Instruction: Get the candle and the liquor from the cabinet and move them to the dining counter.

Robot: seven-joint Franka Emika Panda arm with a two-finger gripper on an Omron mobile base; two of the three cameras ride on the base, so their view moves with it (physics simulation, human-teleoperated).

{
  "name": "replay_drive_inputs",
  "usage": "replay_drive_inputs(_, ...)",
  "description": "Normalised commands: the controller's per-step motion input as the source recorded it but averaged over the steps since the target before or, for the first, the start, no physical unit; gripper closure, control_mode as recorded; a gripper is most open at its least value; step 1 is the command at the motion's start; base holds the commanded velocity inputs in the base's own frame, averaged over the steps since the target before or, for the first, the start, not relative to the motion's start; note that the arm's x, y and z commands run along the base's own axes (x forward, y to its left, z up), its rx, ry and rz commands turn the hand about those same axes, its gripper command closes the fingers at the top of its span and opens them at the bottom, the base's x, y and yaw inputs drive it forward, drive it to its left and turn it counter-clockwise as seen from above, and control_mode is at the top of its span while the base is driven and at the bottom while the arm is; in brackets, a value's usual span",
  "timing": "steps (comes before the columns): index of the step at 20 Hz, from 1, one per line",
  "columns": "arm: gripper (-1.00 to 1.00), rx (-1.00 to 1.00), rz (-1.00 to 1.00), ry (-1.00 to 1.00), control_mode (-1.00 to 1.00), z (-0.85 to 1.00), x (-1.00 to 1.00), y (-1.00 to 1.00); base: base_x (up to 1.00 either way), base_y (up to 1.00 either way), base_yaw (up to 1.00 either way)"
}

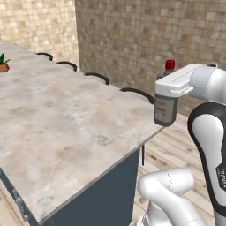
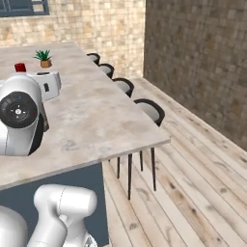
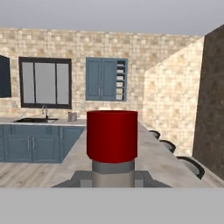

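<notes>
The liquor (image 1: pixel 166 107), a dark bottle with a red cap (image 3: pixel 112 135), hangs upright with my gripper (image 1: pixel 167 89) shut on it just below the neck. It is held at the near right corner of the dining counter (image 1: pixel 66 123), a little above the level of the beige marbled top. From the right base view the red cap (image 2: pixel 20 67) peeks over my white hand, with the dining counter (image 2: pixel 96 111) beyond it. Far across the room, the hand view shows a blue upper cabinet (image 3: pixel 103 78) on the tiled wall. The candle is out of view.
Black stools (image 1: pixel 137 93) line the counter's far long side, close to the dark tiled wall. A small potted plant (image 2: pixel 44 58) stands at the counter's far end. Wooden floor (image 2: pixel 193 183) lies open to the right. A sink and window (image 3: pixel 45 83) are on the far wall.
</notes>
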Motion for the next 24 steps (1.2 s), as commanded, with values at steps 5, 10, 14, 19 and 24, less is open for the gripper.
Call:
replay_drive_inputs(5,1.0,0.0,0.0,0.0,1.0,0.0,0.0,0.0,0.32,-0.67,0.36)
replay_drive_inputs(10,1.0,0.0,0.0,0.0,1.0,0.0,0.0,0.0,0.35,-0.6,0.39)
replay_drive_inputs(14,1.0,0.0,0.0,0.0,1.0,0.0,0.0,0.0,0.29,-0.55,0.41)
replay_drive_inputs(19,1.0,0.0,0.0,0.0,1.0,0.0,0.0,0.0,0.24,-0.58,0.41)
replay_drive_inputs(24,1.0,0.0,0.0,0.0,1.0,0.0,0.0,0.0,0.22,-0.58,0.41)
